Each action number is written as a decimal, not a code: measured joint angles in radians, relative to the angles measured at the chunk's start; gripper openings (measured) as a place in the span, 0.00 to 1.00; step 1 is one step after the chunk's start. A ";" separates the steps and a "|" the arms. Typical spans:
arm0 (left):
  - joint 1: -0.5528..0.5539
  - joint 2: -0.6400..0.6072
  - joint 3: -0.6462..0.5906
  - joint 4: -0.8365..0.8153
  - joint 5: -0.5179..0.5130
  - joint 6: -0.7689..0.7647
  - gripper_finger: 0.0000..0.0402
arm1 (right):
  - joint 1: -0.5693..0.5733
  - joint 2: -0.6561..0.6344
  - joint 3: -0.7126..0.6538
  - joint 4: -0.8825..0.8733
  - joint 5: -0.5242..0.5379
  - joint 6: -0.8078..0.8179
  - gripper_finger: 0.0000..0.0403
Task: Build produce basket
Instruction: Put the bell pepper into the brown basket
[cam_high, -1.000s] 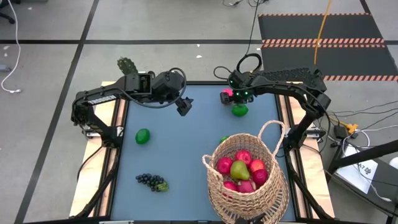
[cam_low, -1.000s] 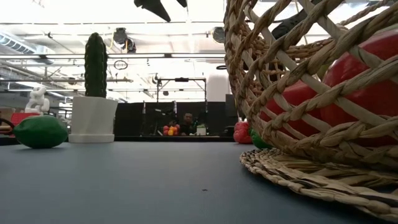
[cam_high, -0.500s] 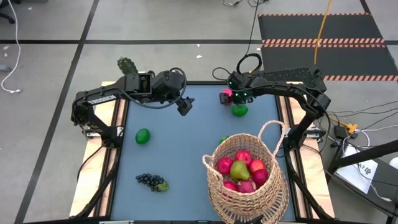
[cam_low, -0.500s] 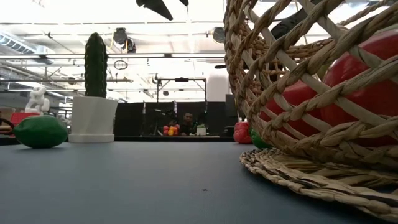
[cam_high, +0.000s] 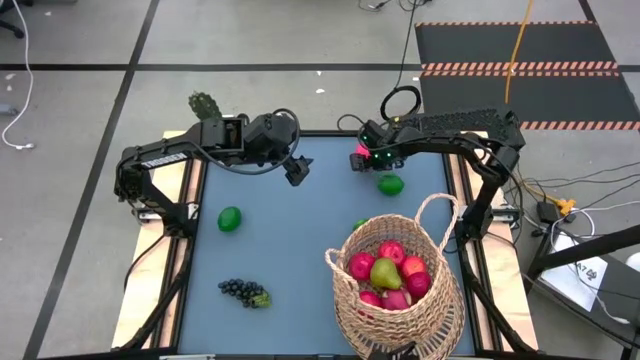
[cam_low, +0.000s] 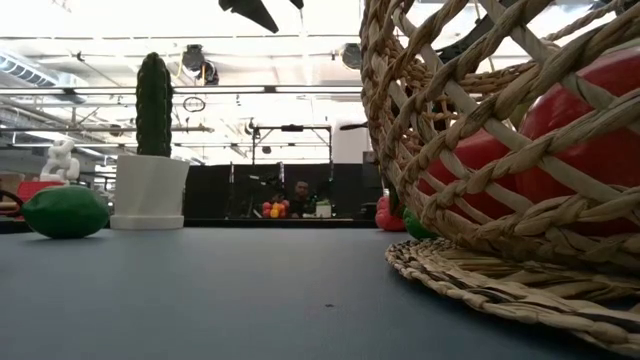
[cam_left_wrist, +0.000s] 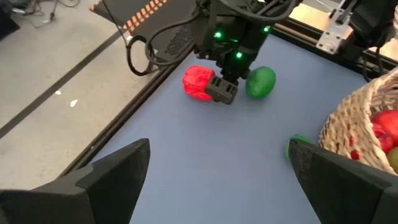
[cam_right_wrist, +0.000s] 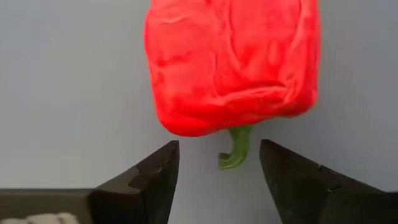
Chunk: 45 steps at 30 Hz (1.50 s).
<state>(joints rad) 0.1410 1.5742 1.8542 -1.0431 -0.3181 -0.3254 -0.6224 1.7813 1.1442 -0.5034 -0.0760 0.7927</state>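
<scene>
One blue-grey table carries, from left to right: one white pot holding one ribbed green cactus, at the far left corner; one smooth round green lime near the left edge; one knobbly dark grape bunch with a green stem, nearer the front; one red pepper with a wrinkled, blocky body and a curled green stem, at the far edge; a second green lime just beside it; and one round tan wicker basket with two arched loop handles, at the front right, its weave open and coarse. A small green thing shows at the basket's far rim, too hidden to name.

In the basket lie about seven pieces of produce: red and pink apples around one yellow-green pear; more may lie beneath, which cannot be told.

Two dark arms reach in from the left and right sides; the left gripper hangs above the table's far middle, well apart from any fruit, its two fingers spread wide. The right gripper is at the red pepper; in the right wrist view its two fingers stand apart on either side of the stem end, below the body and not touching it.

Beyond the table a seated person shows in the room.
</scene>
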 joint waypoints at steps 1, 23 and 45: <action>0.000 0.000 0.000 0.000 0.003 -0.002 0.95 | 0.000 -0.001 0.000 0.003 0.002 0.003 0.53; 0.000 0.000 0.000 0.000 0.005 0.003 0.95 | -0.027 -0.002 0.000 0.036 0.024 0.005 0.24; 0.000 0.000 0.000 -0.008 0.005 0.006 0.95 | -0.017 -0.025 0.000 0.042 -0.044 -0.071 0.06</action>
<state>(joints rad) 0.1406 1.5742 1.8542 -1.0510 -0.3130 -0.3195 -0.6393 1.7567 1.1442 -0.4612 -0.1204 0.7215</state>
